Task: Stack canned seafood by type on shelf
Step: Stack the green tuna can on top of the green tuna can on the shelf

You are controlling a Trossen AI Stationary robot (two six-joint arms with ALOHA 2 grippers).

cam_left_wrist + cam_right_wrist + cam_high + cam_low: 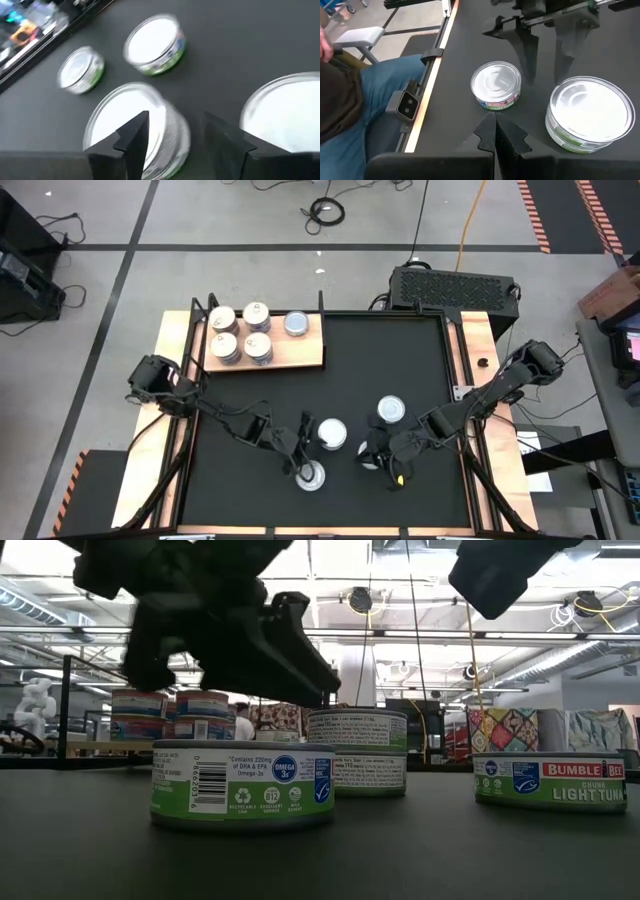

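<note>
Near the front edge of the black tabletop (400,360) I have the left gripper (305,452) hanging just above the loose tins, its two dark fingers (131,134) parted and holding nothing. It sits between a short round tin with a pale bluish-white top (331,433) and a silvery pull-tab tin (312,476); whether a fingertip grazes either one I cannot quite tell through the motion blur at the wrist. The right gripper (378,455) rests close by with its fingers pressed together, empty, next to another pale-topped tin (391,411). From table height, the labels read green and white on smooth metal walls, one marked light tuna (549,780). On the light wooden board (290,355) with visible grain at the far left corner, five tins (250,332) are grouped, some stacked two high. A person's blue-trousered leg (375,95) shows beside the table.
</note>
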